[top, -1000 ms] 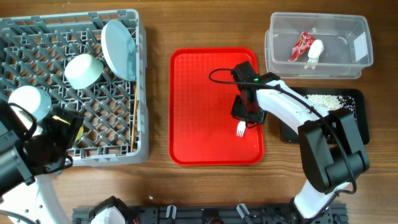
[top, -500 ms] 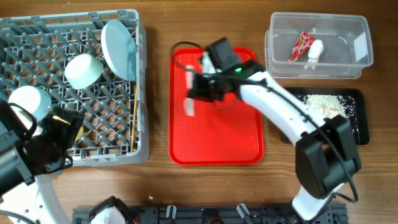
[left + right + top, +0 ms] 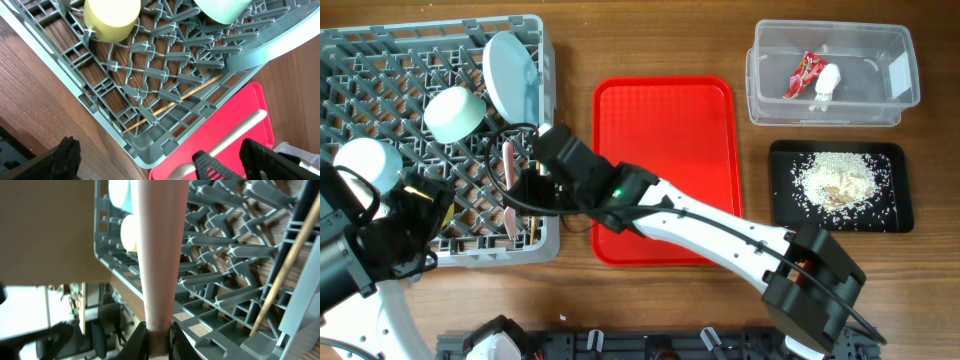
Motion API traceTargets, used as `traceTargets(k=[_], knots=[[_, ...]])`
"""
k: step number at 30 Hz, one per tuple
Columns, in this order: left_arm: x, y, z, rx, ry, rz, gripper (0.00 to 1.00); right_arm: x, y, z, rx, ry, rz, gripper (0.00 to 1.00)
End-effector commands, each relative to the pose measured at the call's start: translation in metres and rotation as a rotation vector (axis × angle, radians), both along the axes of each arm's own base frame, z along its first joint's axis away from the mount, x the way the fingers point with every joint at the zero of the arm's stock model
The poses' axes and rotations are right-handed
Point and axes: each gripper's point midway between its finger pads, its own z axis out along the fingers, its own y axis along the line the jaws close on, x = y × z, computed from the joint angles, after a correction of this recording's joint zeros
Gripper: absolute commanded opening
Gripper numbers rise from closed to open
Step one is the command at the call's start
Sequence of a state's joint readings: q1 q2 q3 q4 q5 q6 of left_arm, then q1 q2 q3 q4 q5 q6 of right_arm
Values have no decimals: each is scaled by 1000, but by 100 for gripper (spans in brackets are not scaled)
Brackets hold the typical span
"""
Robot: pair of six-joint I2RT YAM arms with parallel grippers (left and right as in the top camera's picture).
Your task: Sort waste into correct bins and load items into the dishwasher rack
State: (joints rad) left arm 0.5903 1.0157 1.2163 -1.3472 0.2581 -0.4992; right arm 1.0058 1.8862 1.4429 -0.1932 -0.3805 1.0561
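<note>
My right gripper (image 3: 527,192) is shut on the white plastic fork (image 3: 508,175), which looks pale pink here, and holds it over the front right part of the grey dishwasher rack (image 3: 350,45). In the right wrist view the fork's handle (image 3: 157,255) rises from the shut jaws (image 3: 157,336). The rack holds the pale blue plate (image 3: 515,75), mint-green bowl (image 3: 455,112), light blue bowl (image 3: 365,165), yellow cup (image 3: 112,17) and chopstick (image 3: 535,180). My left gripper (image 3: 165,162) is open and empty by the rack's front corner.
The red serving tray (image 3: 665,110) lies bare in the middle, with my right arm crossing its front half. The clear tub (image 3: 770,60) at the back right holds the red wrapper (image 3: 804,72) and napkin (image 3: 826,83). The black tray (image 3: 782,205) holds rice scraps (image 3: 835,180).
My right arm has swung left from the red tray to over the rack, carrying the fork with it. The left arm has not moved.
</note>
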Motion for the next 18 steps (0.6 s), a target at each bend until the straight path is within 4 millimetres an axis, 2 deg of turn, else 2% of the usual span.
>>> traceTargets(k=[1, 2, 4, 8, 10, 12, 15, 17, 18], knots=[[-3, 2, -2, 4, 15, 14, 100, 18, 0, -25, -52, 17, -95, 20], [-3, 2, -2, 3, 16, 14, 100, 18, 0, -29, -62, 13, -95, 27], [-3, 2, -2, 3, 15, 13, 100, 20, -2, -35, -84, -8, -92, 30], [-3, 2, -2, 3, 15, 14, 100, 23, -4, -38, -103, -45, -80, 54], [-3, 2, -2, 3, 15, 14, 100, 25, -9, -37, -113, -50, -74, 56], [-3, 2, -2, 4, 15, 14, 100, 35, -20, -26, -122, -99, -66, 61], [-4, 4, -2, 12, 21, 18, 100, 54, -51, 0, -167, -164, -91, 68], [-4, 4, -2, 13, 21, 19, 100, 64, -76, 29, -181, -227, -90, 73], [-4, 4, -2, 13, 21, 19, 100, 68, -96, 49, -184, -264, -99, 80]])
